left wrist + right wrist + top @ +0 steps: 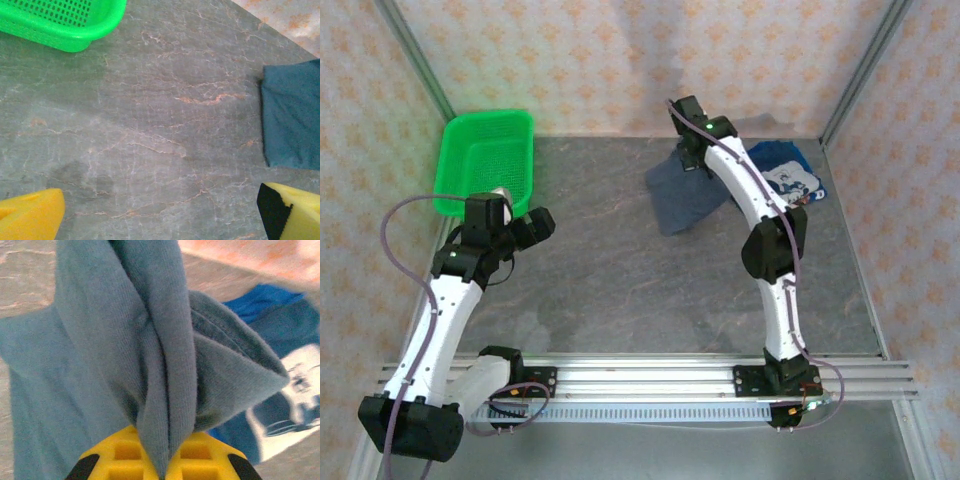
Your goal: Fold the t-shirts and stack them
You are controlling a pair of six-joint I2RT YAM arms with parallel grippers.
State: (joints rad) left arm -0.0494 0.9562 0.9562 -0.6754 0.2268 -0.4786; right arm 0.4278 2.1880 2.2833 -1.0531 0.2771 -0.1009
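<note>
— Jaws on the right arm: what are they doing?
— They are closing on a bunched fold of the slate-blue t-shirt (pixel 100 365). In the right wrist view the cloth is running down between the yellow fingers (pixel 125 455) and nothing else is sitting in the grip.

— Any writing to log?
— The royal blue t-shirt (pixel 785 170) is showing a white print, face up. It is too small from above and too blurred at the wrist to read.

— Surface and surroundings?
— A grey, marble-veined bench (pixel 610 270) is carrying everything. Walls (pixel 600 60) papered in a pale orange motif are closing it in on three sides, with metal posts at the corners. An aluminium rail (pixel 650 365) is holding both arm bases at the near edge. A green mesh basket (pixel 445 165) is sitting at the far left.

— Where are the shirts lying?
— The slate-blue one is hanging from the grip at the far middle-right, its lower part resting on the bench. The royal blue one is lying flat just to its right, in the far right corner.

— Left jaws?
— They are standing wide open above bare bench, holding nothing, near the basket's front corner. The yellow fingers (pixel 30 215) are sitting well apart, clear of the slate-blue cloth.
</note>
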